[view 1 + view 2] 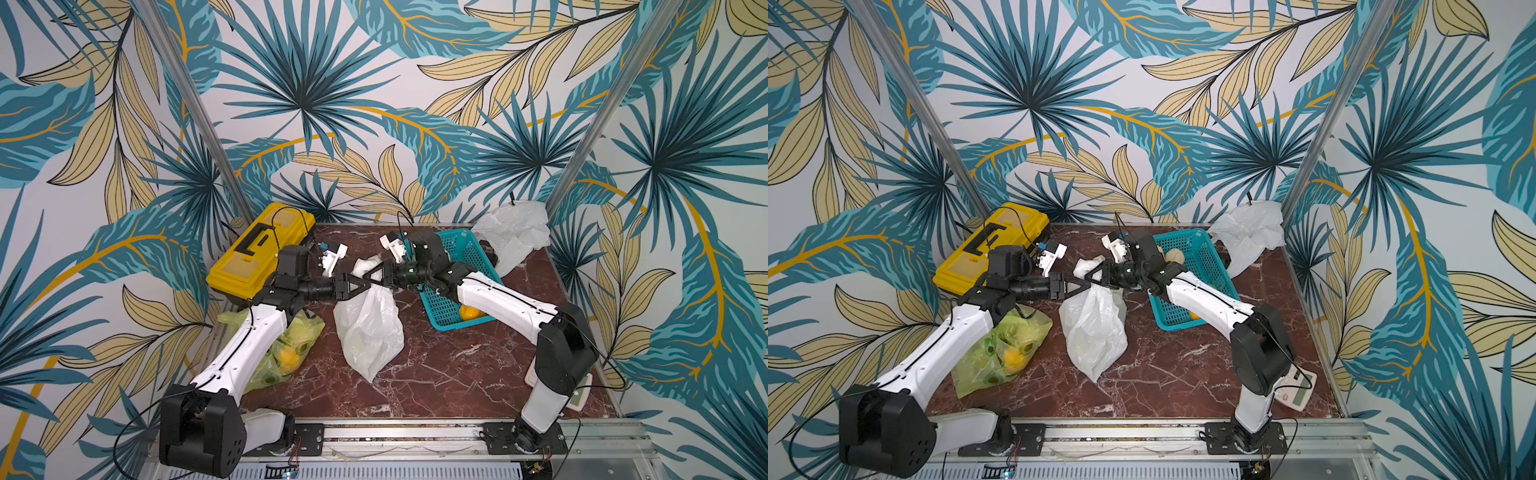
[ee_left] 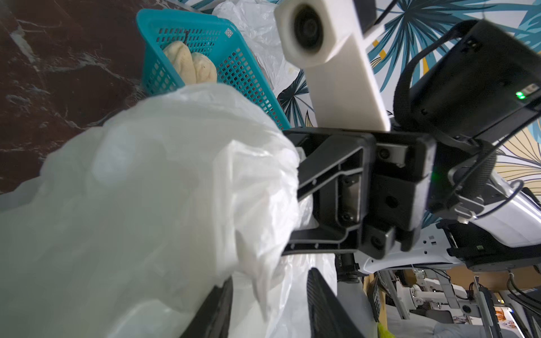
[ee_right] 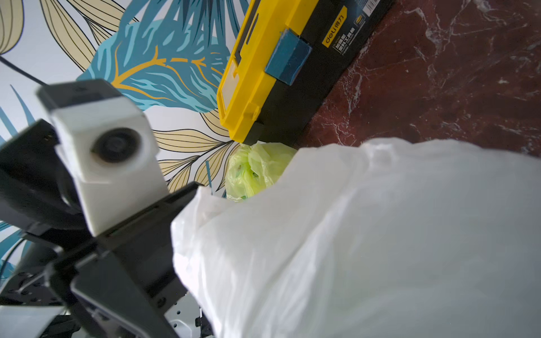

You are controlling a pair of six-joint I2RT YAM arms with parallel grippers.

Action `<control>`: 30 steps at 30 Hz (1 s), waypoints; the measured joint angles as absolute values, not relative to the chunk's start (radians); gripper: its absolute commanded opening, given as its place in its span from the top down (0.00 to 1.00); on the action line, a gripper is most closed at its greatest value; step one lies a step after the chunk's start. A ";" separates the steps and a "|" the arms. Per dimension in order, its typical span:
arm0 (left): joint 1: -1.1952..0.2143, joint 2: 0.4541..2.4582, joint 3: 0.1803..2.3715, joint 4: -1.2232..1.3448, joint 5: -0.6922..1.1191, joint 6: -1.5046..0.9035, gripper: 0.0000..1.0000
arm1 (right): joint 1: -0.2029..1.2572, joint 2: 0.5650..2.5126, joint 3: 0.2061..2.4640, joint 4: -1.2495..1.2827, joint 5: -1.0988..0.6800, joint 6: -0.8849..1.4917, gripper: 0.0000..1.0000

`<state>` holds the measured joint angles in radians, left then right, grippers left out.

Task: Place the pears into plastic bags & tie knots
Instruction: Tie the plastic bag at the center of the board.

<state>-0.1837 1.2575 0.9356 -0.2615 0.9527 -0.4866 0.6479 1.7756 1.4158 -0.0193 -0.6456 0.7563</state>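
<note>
A plain white plastic bag (image 1: 368,328) (image 1: 1096,332) hangs mid-table, its top bunched where both grippers meet and cross. My left gripper (image 1: 374,284) (image 2: 270,276) is open, with bag film loose between its spread fingers. My right gripper (image 1: 360,277) reaches in from the opposite side. Its fingers (image 2: 328,175) close into the bunched bag top, tips buried in the film. The bag (image 3: 380,234) fills the lower right of the right wrist view. A lime-green bag (image 1: 291,349) (image 3: 251,169) with a yellow pear (image 1: 287,356) lies under my left arm. Cream pears (image 2: 190,64) (image 1: 1174,255) and an orange pear (image 1: 471,312) lie in the basket.
The teal mesh basket (image 1: 444,316) sits right of centre under my right arm. A yellow toolbox (image 1: 249,257) stands at the back left. Another white bag (image 1: 515,232) is crumpled in the back right corner. A small white device (image 1: 1296,388) lies at the front right.
</note>
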 measured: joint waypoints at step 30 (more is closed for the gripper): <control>-0.093 1.323 1.050 -0.125 1.015 -0.549 0.63 | 0.652 1.776 1.386 -0.041 -0.666 0.736 0.90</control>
